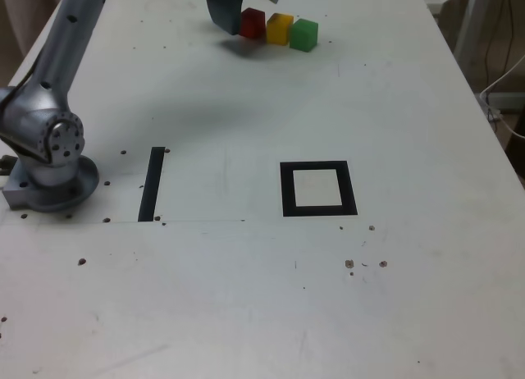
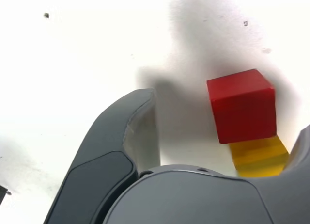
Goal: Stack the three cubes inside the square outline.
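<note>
Here my claw [image 1: 250, 8] hangs at the far edge of the table [image 1: 246, 297], jaws spread wide and gripping nothing, with the red cube [image 1: 253, 23] sitting between them but untouched, as far as I can tell. I judge the wide spread is there to clear the cube's flat sides before closing. The yellow cube [image 1: 280, 29] sits just beside the red, and the green cube [image 1: 303, 34] next in the row, so one finger must slip into a narrow gap. All three look hard, smooth and sharp-edged. The square outline [image 1: 285, 190], a flat black frame, lies well apart nearer the camera, empty.
</note>
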Controlling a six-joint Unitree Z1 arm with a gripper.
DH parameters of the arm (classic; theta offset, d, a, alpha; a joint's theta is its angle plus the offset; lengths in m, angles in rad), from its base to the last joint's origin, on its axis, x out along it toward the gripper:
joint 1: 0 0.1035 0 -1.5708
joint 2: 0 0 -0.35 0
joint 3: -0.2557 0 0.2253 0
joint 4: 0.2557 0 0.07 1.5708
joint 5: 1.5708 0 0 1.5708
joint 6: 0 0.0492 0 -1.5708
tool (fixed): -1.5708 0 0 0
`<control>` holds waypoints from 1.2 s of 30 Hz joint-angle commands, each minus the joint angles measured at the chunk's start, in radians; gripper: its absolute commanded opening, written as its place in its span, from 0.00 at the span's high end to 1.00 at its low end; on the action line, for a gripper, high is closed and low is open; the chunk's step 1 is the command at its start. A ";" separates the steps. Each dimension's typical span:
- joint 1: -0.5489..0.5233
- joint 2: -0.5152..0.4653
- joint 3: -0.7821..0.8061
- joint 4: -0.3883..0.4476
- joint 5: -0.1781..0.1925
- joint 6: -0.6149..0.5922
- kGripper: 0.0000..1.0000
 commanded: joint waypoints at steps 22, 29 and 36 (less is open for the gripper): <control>0.052 0.150 -0.192 0.112 -0.055 0.000 0.20; 0.053 0.146 -0.198 0.122 -0.045 -0.008 0.62; 0.052 0.142 -0.197 0.128 -0.046 -0.003 0.71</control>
